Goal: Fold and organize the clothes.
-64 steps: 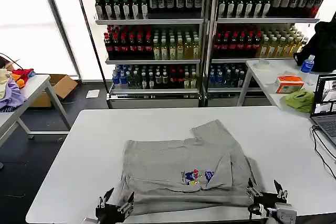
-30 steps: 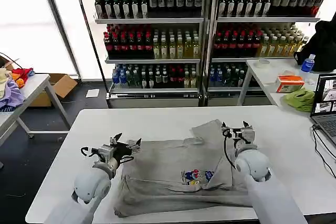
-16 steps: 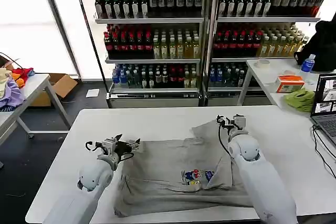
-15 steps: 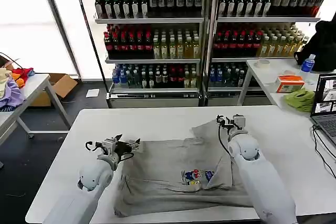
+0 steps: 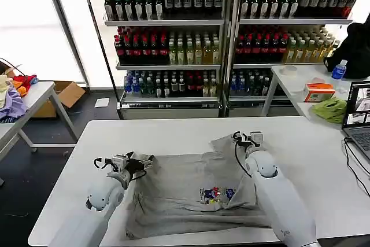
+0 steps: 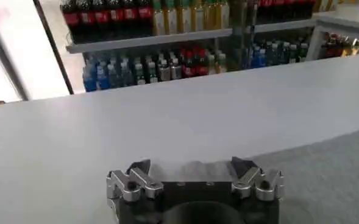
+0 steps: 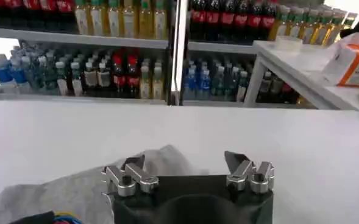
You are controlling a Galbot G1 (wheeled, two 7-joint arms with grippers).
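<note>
One of the clothes, a light grey shirt (image 5: 191,192) with a small multicoloured chest print (image 5: 217,194), lies partly folded on the white table (image 5: 173,134). My left gripper (image 5: 137,163) is open, low at the shirt's far left corner; in the left wrist view it (image 6: 191,169) has the grey cloth's corner between its fingers. My right gripper (image 5: 245,139) is open at the shirt's far right flap; the right wrist view shows it (image 7: 185,163) above the grey fabric's (image 7: 63,189) edge. Nothing is held.
A laptop (image 5: 358,121) sits at the table's right edge. A side table (image 5: 295,82) carries a lime-green cloth (image 5: 330,110), an orange box (image 5: 318,92) and a bottle. Drink shelves (image 5: 167,39) stand behind. Coloured fabrics (image 5: 11,99) lie on a left table.
Both arms reached forward from the table's near edge to the shirt's far corners. In the last half second the right gripper shifted a little left; both stayed open.
</note>
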